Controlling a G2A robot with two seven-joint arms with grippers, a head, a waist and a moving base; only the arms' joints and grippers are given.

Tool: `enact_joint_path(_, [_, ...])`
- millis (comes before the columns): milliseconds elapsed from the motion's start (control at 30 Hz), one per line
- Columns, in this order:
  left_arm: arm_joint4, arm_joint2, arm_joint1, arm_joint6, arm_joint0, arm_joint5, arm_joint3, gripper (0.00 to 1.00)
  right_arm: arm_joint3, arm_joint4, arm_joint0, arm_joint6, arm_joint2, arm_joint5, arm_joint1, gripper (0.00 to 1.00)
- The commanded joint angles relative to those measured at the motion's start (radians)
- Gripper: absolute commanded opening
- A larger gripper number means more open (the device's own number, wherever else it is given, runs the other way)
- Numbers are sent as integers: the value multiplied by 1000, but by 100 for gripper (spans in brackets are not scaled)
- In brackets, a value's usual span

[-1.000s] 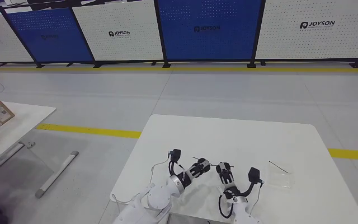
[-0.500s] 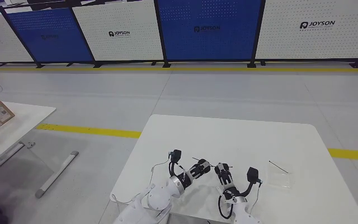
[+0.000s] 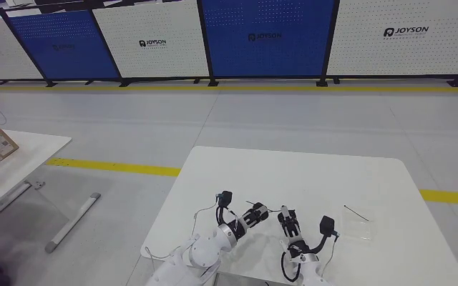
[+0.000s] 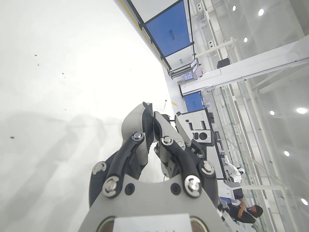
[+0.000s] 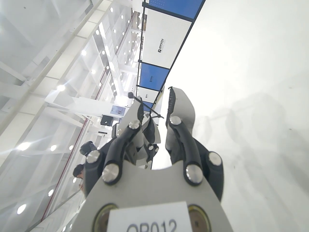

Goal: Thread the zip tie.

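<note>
A thin black zip tie sticks out of my left gripper, which is shut on it just above the near part of the white table. In the right wrist view the same zip tie runs slantwise, its head end up, held in the left gripper. My right gripper is a short way to the right of the left one. Its fingers stand open with nothing between them. The left wrist view has my left gripper with its pads pressed together; the tie itself is hard to make out there.
A second black zip tie lies loose on the table at the right, beside a clear plastic tray. The table's far half is bare white surface. Beyond the table's edge is grey floor with a yellow line.
My right gripper drifted slightly toward the left one and then drew back to the right. The left gripper has kept still with the zip tie.
</note>
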State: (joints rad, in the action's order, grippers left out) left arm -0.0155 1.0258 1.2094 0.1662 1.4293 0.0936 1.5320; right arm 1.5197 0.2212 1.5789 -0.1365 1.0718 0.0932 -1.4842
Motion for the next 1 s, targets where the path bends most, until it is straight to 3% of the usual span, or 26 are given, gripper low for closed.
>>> enact_joint_path(0, [-1, -1, 1, -2, -2, -1, -2, 0, 1, 1, 2, -2, 1, 3, 0, 18])
enact_joint_path(400, [-8, -6, 3, -13, -6, -14, -4, 0, 11, 7, 5, -4, -1, 3, 0, 22])
enact_joint_path(633, [-11, -4, 3, -12, -5, -13, -2, 0, 13, 10, 7, -5, -1, 3, 0, 0])
enact_joint_path(967, [-18, -2, 1, -5, 3, 6, 5, 0, 10, 17, 4, -1, -6, -9, 0, 0])
